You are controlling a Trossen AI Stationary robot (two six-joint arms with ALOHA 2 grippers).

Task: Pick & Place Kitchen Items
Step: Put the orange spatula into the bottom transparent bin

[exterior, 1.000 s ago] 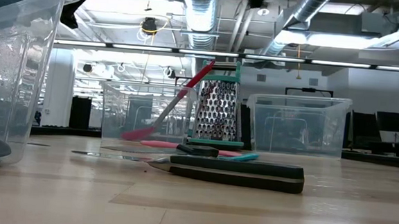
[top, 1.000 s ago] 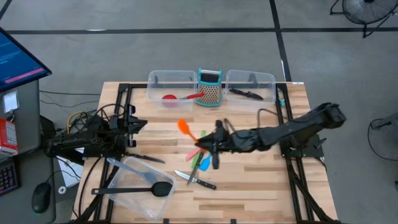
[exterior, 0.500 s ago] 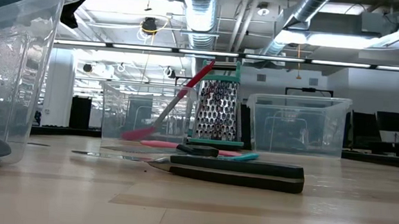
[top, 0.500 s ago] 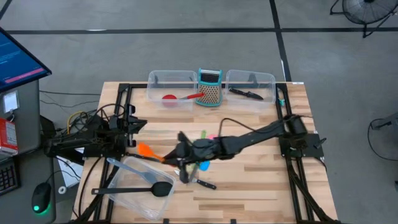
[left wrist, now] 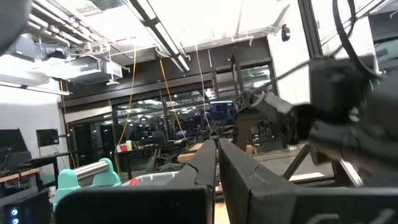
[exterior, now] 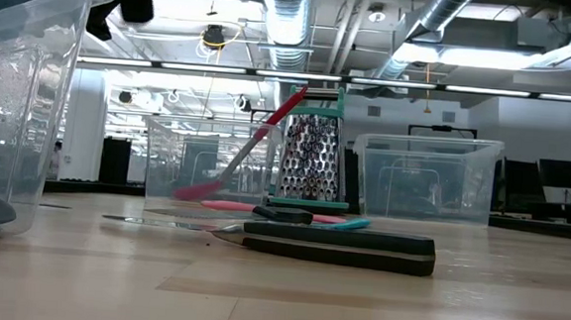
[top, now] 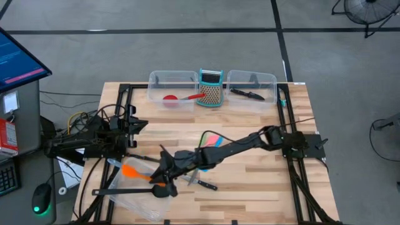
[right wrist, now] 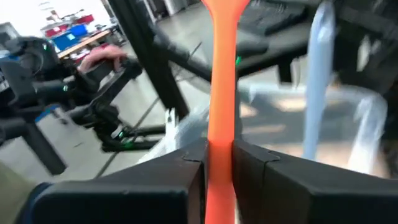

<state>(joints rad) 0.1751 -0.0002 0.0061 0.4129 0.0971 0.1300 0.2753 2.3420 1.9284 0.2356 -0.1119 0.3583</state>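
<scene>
Right end effector [top: 164,175] reaches across bench [top: 250,194], over near-left clear tub [top: 128,201]. Clenched on orange spatula [top: 132,170], fingers [right wrist: 186,169] pinching handle; blade hangs above tub. Advice: lower until blade sits inside walls, clear of black spoon [top: 134,190] already there, then release. Left end effector [top: 136,127] waits far left, fingers pressed together, empty.

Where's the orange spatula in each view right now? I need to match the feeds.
High view: orange spatula held by the right gripper above the near-left tub.
Low view: not in it.
Left wrist view: not in it.
Right wrist view: handle runs up the middle, clamped between the fingers.
Shared landmark: that tub, seen behind the handle in the right wrist view.
</scene>
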